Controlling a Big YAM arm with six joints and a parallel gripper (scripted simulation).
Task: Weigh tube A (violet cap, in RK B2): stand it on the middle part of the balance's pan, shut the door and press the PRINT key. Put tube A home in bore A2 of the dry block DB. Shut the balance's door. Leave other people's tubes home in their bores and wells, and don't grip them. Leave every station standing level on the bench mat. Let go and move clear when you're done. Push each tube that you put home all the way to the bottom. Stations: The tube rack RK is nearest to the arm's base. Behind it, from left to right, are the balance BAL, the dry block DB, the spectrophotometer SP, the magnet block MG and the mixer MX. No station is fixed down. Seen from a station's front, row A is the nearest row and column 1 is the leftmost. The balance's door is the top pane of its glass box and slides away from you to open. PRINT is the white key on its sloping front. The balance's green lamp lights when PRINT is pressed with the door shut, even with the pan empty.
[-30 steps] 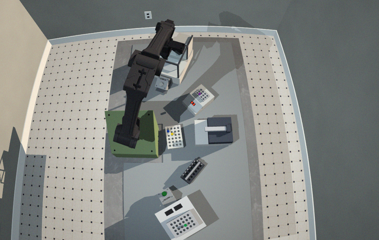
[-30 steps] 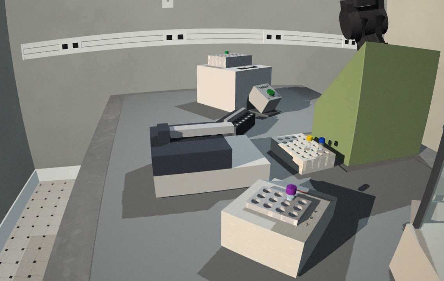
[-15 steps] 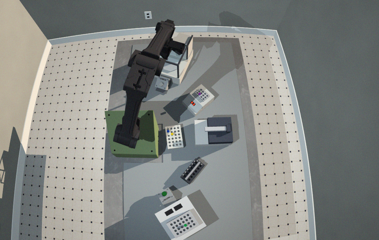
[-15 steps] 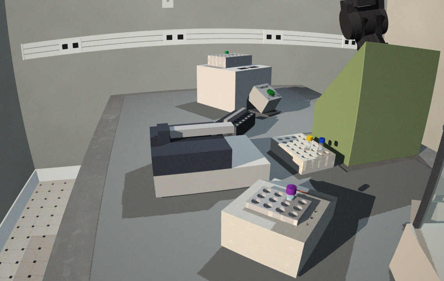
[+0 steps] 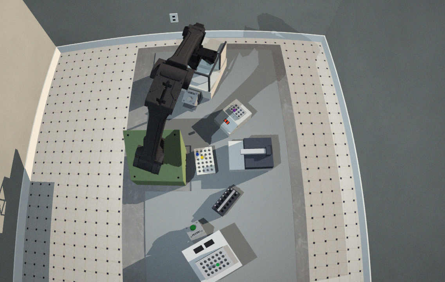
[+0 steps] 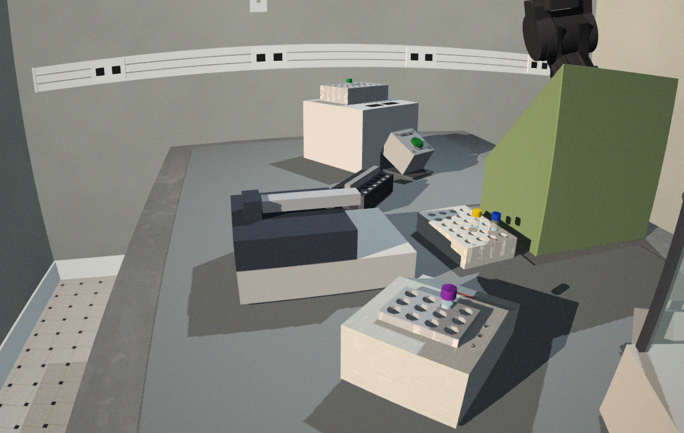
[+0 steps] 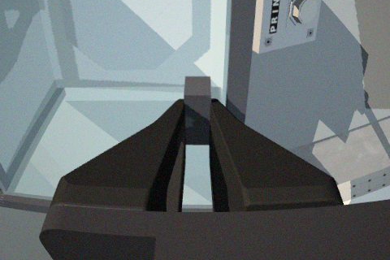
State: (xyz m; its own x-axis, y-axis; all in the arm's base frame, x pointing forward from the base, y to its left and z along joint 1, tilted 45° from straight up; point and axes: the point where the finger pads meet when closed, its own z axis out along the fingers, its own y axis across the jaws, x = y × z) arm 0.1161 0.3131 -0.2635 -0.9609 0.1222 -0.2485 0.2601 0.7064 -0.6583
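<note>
My gripper [image 7: 197, 111] is shut on the dark handle [image 7: 197, 87] of the balance door, over the glass box. The handle is close behind the box's dark front bar [image 7: 240, 41]; whether the door is fully shut I cannot tell. The arm hides the fingertips in the top view. The PRINT key [image 7: 307, 8] [image 5: 190, 98] is on the balance's sloping front. No tube shows on the visible part of the pan. Tube A, with its violet cap [image 5: 234, 110] [image 6: 449, 291], stands upright in the dry block [image 6: 397, 363], in what looks like bore A2; its depth is unclear. The green lamp is not visible.
The tube rack [image 6: 486, 257] holds yellow-capped [image 5: 202, 157] and blue-capped [image 5: 197, 154] tubes. The spectrophotometer [image 5: 236, 161] [image 6: 328, 279], magnet block [image 5: 226, 200] and mixer [image 5: 189, 255] [image 6: 332, 132] stand farther off. A green-capped tube [image 5: 217, 264] is in the mixer.
</note>
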